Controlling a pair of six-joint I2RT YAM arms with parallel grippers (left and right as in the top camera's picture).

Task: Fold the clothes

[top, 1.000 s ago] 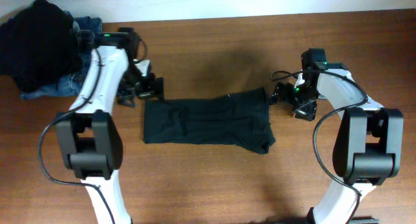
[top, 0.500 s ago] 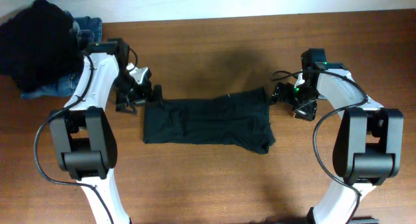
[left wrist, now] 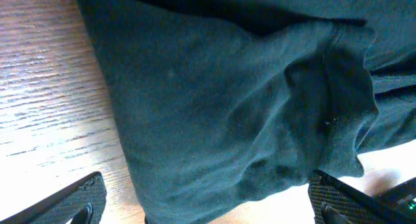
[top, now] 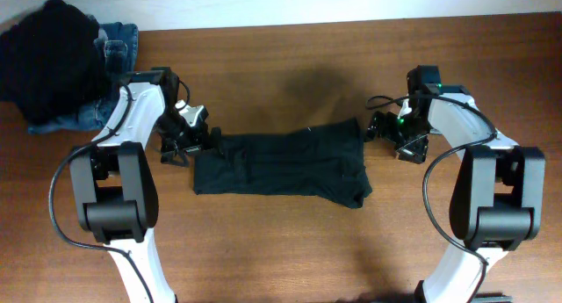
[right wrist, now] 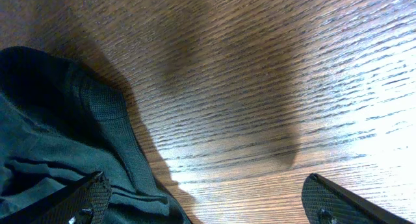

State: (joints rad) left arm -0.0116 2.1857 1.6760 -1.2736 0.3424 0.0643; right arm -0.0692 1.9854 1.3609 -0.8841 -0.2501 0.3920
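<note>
The dark blackish-green T-shirt (top: pixel 279 167) lies folded into a long flat band across the middle of the table. My left gripper (top: pixel 200 140) is open at its upper left corner, and the left wrist view shows that bunched corner (left wrist: pixel 247 120) between the spread fingers (left wrist: pixel 208 204). My right gripper (top: pixel 379 127) is open just past the shirt's upper right corner. In the right wrist view the shirt's ribbed edge (right wrist: pixel 58 146) lies by the left finger, with bare wood between the fingers (right wrist: pixel 208 201).
A pile of black cloth (top: pixel 48 57) lies on blue denim jeans (top: pixel 110 39) at the table's far left corner. Brown wood table (top: pixel 281 250) spreads in front of the shirt. Cables (top: pixel 386 101) run along my right arm.
My left gripper has swung down from near the jeans pile onto the shirt's upper left corner. The right arm and the shirt have not moved.
</note>
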